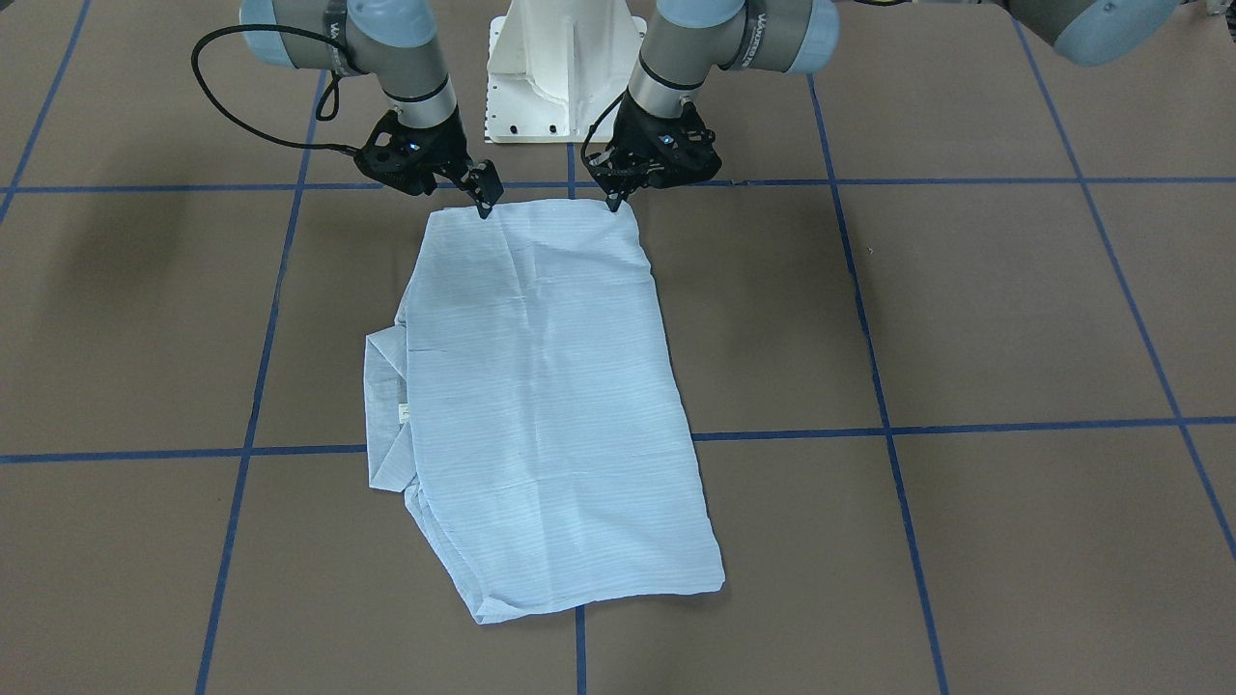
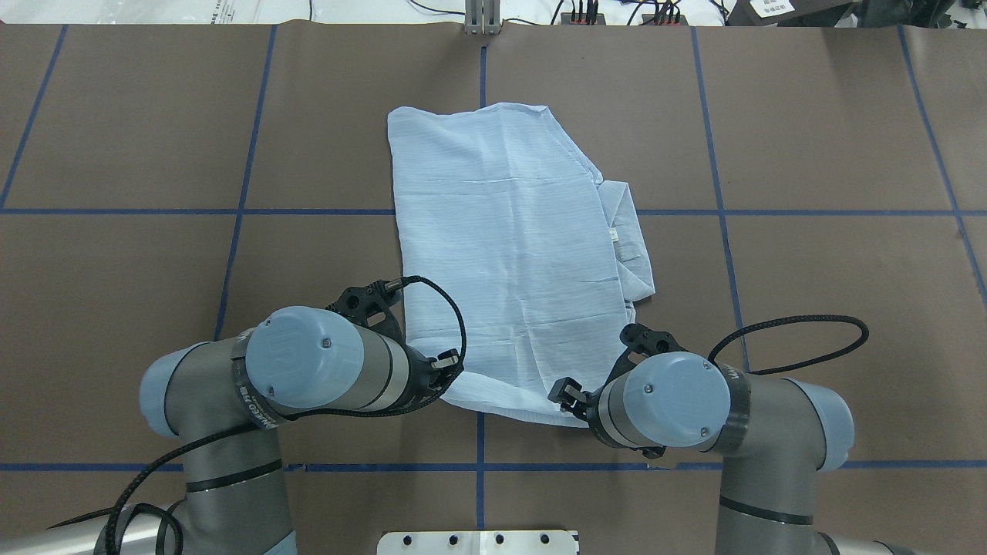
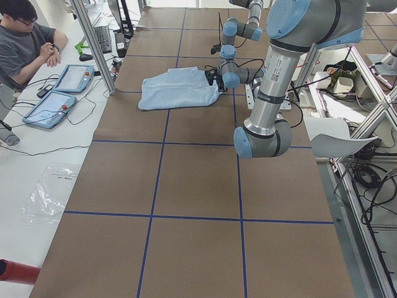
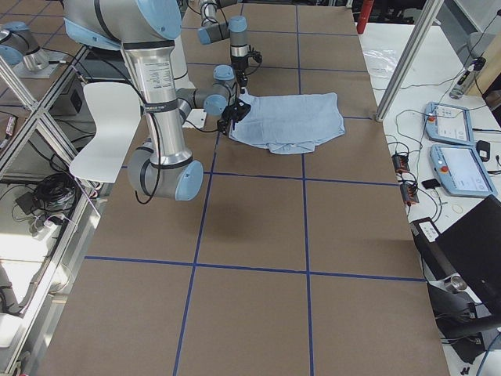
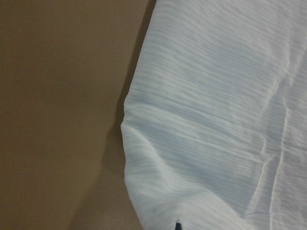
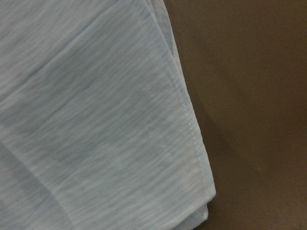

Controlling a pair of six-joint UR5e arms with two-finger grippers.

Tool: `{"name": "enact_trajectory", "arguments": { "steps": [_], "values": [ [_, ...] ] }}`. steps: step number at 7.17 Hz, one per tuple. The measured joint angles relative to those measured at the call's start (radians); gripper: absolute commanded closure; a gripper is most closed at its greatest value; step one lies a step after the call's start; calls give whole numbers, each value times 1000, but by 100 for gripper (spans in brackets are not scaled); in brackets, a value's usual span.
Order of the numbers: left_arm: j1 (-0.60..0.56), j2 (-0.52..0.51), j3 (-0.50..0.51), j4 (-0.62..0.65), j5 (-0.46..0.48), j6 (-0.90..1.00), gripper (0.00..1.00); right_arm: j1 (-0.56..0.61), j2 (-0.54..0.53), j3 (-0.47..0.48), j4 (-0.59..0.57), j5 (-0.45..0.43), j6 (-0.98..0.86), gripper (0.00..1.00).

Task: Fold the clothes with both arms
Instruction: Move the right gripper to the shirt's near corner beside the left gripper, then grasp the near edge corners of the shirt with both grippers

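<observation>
The pale-blue striped shirt [image 1: 550, 386] lies folded into a long panel on the brown table, also seen in the overhead view [image 2: 509, 247]. Its collar [image 1: 386, 405] with the white neck label [image 1: 405, 413] sticks out on one side. My left gripper [image 1: 615, 201] is pinched shut on one corner of the shirt's edge nearest the robot. My right gripper [image 1: 485, 203] is open just above the other corner of that edge. The corner in my left gripper is slightly off the table. The wrist views show cloth close up and bare table: left [image 5: 216, 120], right [image 6: 96, 120].
The white pedestal base [image 1: 565, 68] stands just behind the grippers. Blue tape lines [image 1: 869, 319] grid the brown table. An operator [image 3: 25, 43] and teach tablets [image 3: 62, 93] are beside the table's far side. A white chair [image 4: 109, 117] stands behind the robot.
</observation>
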Motion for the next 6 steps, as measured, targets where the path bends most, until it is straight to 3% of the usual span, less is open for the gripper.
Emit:
{"name": "enact_trajectory", "arguments": {
  "steps": [6],
  "values": [
    [0, 0, 0, 0, 1, 0, 100, -8, 48, -77, -5, -35, 14, 0]
  ]
}}
